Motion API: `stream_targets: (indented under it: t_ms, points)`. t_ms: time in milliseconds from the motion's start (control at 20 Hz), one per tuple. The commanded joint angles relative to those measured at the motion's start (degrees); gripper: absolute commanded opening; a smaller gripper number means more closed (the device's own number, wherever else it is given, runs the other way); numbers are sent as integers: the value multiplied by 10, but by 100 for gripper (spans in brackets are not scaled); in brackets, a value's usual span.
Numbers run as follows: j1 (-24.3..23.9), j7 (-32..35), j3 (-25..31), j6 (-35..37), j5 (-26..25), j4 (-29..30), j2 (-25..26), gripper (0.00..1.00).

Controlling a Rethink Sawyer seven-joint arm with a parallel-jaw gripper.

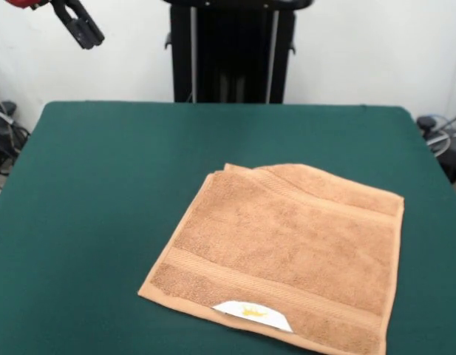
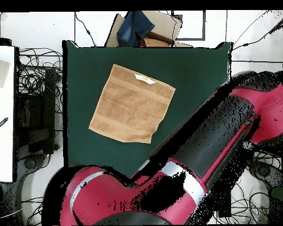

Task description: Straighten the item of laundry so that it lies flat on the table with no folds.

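The orange-tan towel (image 1: 287,251) lies spread on the dark green table (image 1: 102,185), right of the middle and toward the near edge, turned slightly askew. Its white label with the yellow mark (image 1: 253,314) sticks out at the near hem. At the far left corner (image 1: 231,171) a second edge shows, like a small doubled layer. In the overhead view the towel (image 2: 132,105) lies left of centre on the table (image 2: 191,65), with the label (image 2: 144,79) at its top edge. My gripper (image 1: 81,28) hangs high at the upper left, off the table and far from the towel, holding nothing.
The black pedestal (image 1: 231,52) stands behind the table's far edge. Cables lie on the floor to the left (image 1: 6,140) and right (image 1: 442,133). In the overhead view the red arm (image 2: 214,141) covers the table's lower right, and a cardboard box with blue cloth (image 2: 147,26) sits beyond the top edge.
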Motion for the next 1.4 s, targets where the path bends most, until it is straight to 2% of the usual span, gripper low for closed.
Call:
stream_targets:
  t_ms: [50, 200, 550, 950, 1400]
  points:
    - [-13, -96, 30, -11, -13, 16, -26, 0]
    - [-21, -46, 37, 7, 21, 23, -38, 0]
    - [4, 25, 69, -34, 62, 71, -66, 0]
    - [28, 48, 85, -29, 90, 114, -79, 0]
    - [52, 36, 80, -9, 100, 138, -78, 0]
